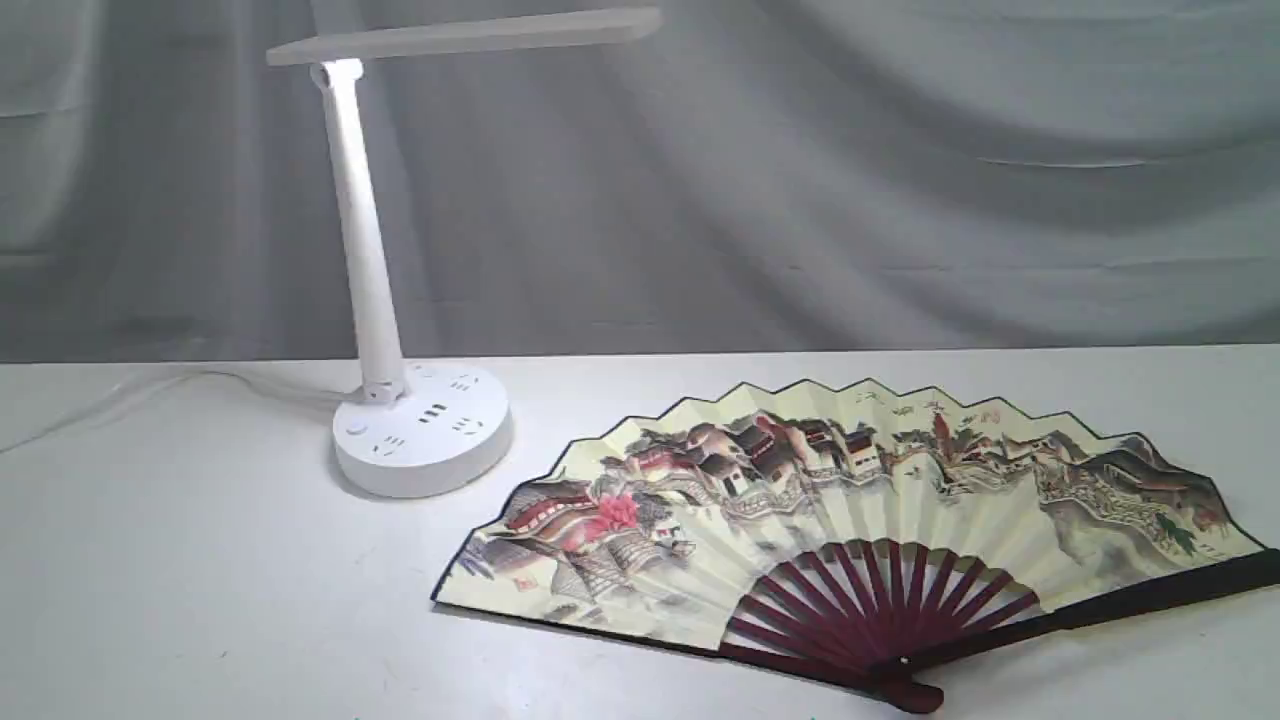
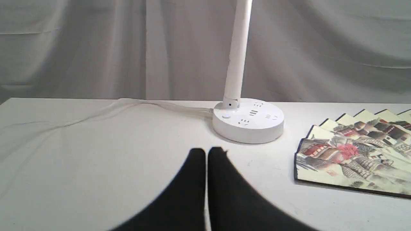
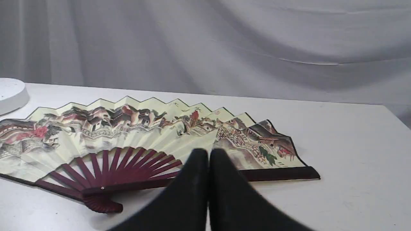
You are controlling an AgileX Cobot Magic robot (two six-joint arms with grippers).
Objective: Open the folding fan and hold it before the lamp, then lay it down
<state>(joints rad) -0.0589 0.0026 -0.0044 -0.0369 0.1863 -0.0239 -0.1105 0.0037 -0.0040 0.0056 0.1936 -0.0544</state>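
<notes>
Folding fan (image 1: 860,520) spread flat on white table (image 1: 200,600)

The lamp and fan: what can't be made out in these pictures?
lamp: head cut off by the top edge in the left wrist view.
folding fan: guard's tip runs off the exterior view's right edge; the right gripper hides part in the right wrist view.
inscription: too small to read.

surface (image 1: 180,600): white, flat, faint scuffs
lamp (image 1: 430,450): round base on surface, left side
cord (image 1: 150,395): white, lies from base twd left edge
folding fan (image 1: 850,500): open, flat, near base, right
</notes>
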